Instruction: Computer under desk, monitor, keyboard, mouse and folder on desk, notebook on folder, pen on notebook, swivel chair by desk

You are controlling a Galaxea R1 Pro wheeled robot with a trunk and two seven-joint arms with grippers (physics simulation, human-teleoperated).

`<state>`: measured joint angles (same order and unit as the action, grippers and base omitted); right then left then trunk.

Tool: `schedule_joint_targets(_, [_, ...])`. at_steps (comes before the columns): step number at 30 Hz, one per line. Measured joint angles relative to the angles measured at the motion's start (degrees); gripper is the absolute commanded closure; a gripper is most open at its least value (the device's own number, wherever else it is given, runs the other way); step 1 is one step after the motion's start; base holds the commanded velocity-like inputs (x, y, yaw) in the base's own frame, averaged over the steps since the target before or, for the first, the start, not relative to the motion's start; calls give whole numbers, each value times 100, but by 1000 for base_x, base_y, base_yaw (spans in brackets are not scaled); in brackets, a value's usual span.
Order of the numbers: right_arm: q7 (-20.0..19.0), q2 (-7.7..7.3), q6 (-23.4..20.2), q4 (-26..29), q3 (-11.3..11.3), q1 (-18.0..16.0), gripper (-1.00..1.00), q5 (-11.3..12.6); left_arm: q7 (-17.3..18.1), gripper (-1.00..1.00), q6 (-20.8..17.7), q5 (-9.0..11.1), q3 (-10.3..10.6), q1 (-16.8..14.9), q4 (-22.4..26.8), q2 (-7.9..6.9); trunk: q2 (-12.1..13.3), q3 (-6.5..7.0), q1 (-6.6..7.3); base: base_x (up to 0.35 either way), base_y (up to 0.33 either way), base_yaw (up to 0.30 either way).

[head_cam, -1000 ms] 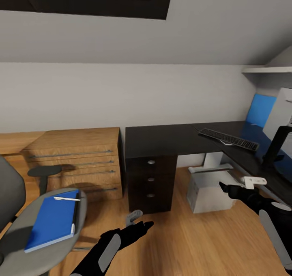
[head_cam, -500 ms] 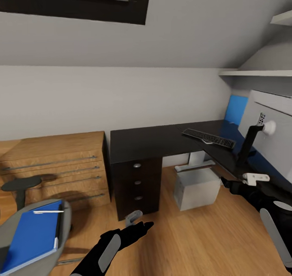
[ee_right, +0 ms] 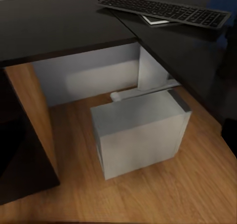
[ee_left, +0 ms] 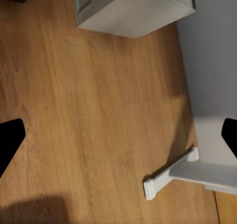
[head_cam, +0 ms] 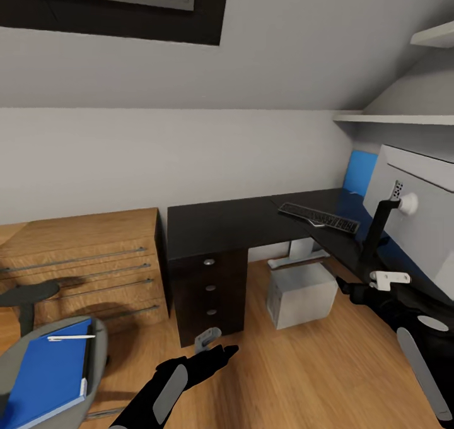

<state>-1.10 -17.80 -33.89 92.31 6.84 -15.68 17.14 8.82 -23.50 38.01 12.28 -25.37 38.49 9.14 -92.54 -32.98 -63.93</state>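
Closest to me, the robot's left gripper (head_cam: 211, 340) hangs low over the wooden floor (head_cam: 315, 366), its two fingers spread with nothing between them; in the left wrist view the dark fingertips (ee_left: 10, 140) sit far apart at either side above bare boards. To the right, the right gripper (head_cam: 386, 280) reaches out near the desk's front edge, its black fingers holding nothing, though I cannot tell whether they stand apart or pressed together. Down at the near left, the swivel chair (head_cam: 19, 378) carries the blue folder (head_cam: 47, 372) on its seat, with a white pen (head_cam: 70, 337) lying across the folder's far end; the chair stands well apart from the desk. Further on, the grey computer (head_cam: 299, 293) sits on the floor under the black desk (head_cam: 221, 224), just beside the desk's pale leg (ee_right: 148, 73) and to the right of its dark drawer column (head_cam: 208, 287). The right wrist view shows the computer (ee_right: 140, 130) tucked below the desk's edge. On the desk, toward its right-hand corner, the keyboard (head_cam: 318, 217) lies flat with a thin pale sheet partly under it, and the monitor (head_cam: 413, 217) stands on its black arm along the right wing. A wooden chest of drawers (head_cam: 82, 265) stands against the wall to the left of the desk, with a narrow gap between them.
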Motion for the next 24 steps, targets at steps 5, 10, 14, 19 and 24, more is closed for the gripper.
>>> schedule_joint_targets(5, [-4,-9,-37,5,-181,14,-100,0,-19,-100,8,39,-91,6,-2,-16,201,90,110,0,0,-3])
schedule_joint_targets(10, [-2,-6,-53,7,-321,15,-100,-3,-24,-100,4,237,-164,20,-2,-30,401,180,220,0,0,-6])
schedule_joint_targets(14, [-2,-11,-58,9,-416,21,-100,-4,-28,-100,6,324,-187,24,-3,-39,562,251,308,0,0,-93])
schedule_joint_targets(19, [-2,-19,-60,9,-442,15,-100,-4,-30,-100,3,351,-203,25,-8,-42,762,341,417,0,0,-190])
schedule_joint_targets(24, [-2,-43,-51,10,-451,8,-100,-5,-30,-100,2,360,-213,26,-16,-43,963,431,527,0,0,-274])
